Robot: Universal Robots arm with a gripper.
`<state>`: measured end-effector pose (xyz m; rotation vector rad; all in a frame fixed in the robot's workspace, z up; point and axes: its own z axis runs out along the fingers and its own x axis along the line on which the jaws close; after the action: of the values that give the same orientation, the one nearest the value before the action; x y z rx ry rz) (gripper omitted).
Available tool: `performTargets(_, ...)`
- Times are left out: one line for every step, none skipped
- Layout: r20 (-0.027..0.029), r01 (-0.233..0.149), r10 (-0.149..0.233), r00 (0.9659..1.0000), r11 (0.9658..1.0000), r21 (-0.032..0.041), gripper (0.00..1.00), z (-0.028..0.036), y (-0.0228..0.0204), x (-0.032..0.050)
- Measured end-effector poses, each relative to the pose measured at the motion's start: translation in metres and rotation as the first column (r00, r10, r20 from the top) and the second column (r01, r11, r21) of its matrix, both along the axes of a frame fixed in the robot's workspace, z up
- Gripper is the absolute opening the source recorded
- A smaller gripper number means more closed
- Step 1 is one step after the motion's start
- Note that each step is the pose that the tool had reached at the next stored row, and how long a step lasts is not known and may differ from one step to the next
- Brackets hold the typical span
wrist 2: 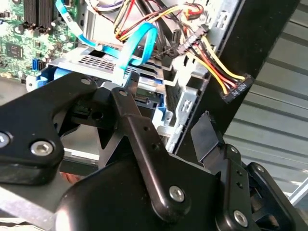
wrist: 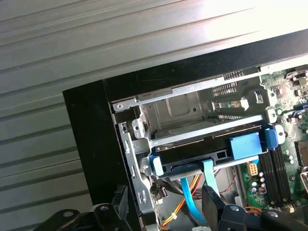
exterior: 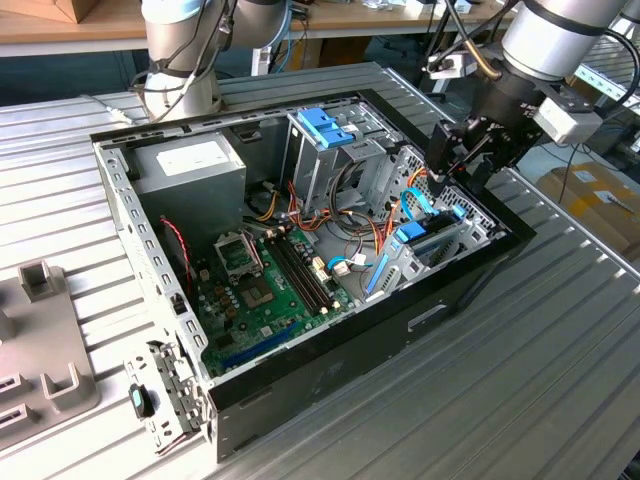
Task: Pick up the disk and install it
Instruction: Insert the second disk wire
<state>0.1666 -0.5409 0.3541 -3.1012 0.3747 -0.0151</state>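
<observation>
Black and open-topped, the computer case [exterior: 330,380] lay on the ribbed metal table [exterior: 520,380], and we found the gripper [exterior: 470,160] poised above the case's corner at the exterior view's right. Below it sat the disk [exterior: 428,238], already seated in the lower metal bay beside the case wall, its light-blue carrier rail showing along the edge. In the first wrist view the disk [wrist: 207,153] lay as a dark slab framed by that blue rail, under two bare metal crossbars of the bay [wrist: 192,103], with a light-blue ribbon cable [wrist: 208,185] running from its edge. We saw the two black fingertips [wrist: 211,202] spread apart in that view, one on each side of the bay's corner and the cable bundle, with nothing between them. The disk lay just beyond the fingertips, apart from them, not gripped. In the second wrist view the black linkage of the gripper [wrist 2: 144,144] crossed in front of the bay, and the blue cable [wrist 2: 137,45] looped over the perforated metal face behind it. We also noted the green motherboard [exterior: 270,290], the grey power supply [exterior: 190,170] and the tall drive cage with a blue latch [exterior: 325,128].
</observation>
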Motion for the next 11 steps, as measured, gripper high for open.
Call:
performTargets(0.0, 0.0, 0.0, 1.0, 1.0, 0.0001, 0.71, 0.0, 0.0, 0.0019)
performTargets(0.0, 0.0, 0.0, 1.0, 1.0, 0.0, 0.71, 0.0, 0.0001, 0.0033)
performTargets(0.0, 0.0, 0.0, 1.0, 1.0, 0.0003, 0.71, -0.0001, 0.0009, 0.0056)
performTargets(0.0, 0.0, 0.0, 1.0, 1.0, 0.0001, 0.71, 0.0, 0.0033, 0.0078)
performTargets(0.0, 0.0, 0.0, 1.0, 1.0, 0.0001, 0.71, 0.0, 0.0065, 0.0088)
performTargets(0.0, 0.0, 0.0, 1.0, 1.0, 0.0002, 0.71, -0.0001, 0.0139, 0.0104)
performTargets(0.0, 0.0, 0.0, 1.0, 1.0, 0.0002, 0.71, 0.0, 0.0145, 0.0104)
performTargets(0.0, 0.0, 0.0, 1.0, 1.0, 0.0001, 0.71, 0.0, 0.0145, 0.0104)
performTargets(0.0, 0.0, 0.0, 1.0, 1.0, 0.0001, 0.71, -0.0001, 0.0146, 0.0104)
performTargets(0.0, 0.0, 0.0, 1.0, 1.0, 0.0002, 0.71, -0.0001, 0.0146, 0.0104)
performTargets(0.0, 0.0, 0.0, 1.0, 1.0, 0.0001, 0.71, 0.0, 0.0147, 0.0104)
